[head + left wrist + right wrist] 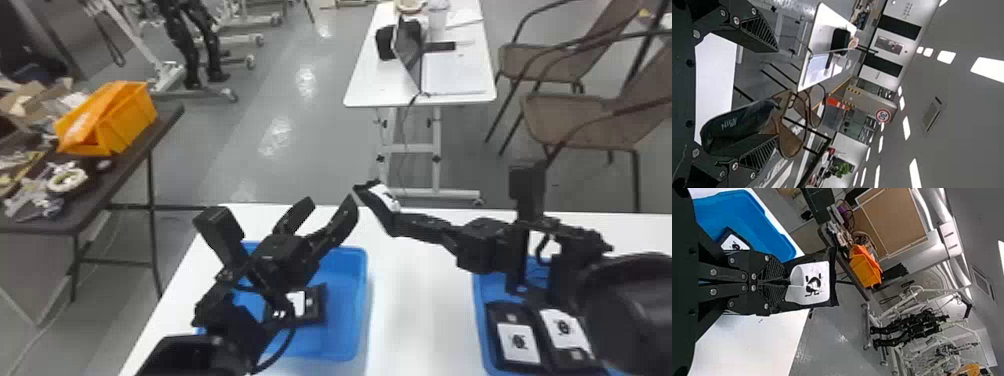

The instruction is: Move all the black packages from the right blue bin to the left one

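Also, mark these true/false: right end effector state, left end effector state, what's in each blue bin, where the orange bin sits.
1. The right end effector grips a black package. True.
2. The left end effector is shut. False: its fingers are spread.
3. A package lies in the left blue bin. True.
4. The right blue bin is empty. False: at least two packages lie there.
5. The orange bin sits on the dark table. True.
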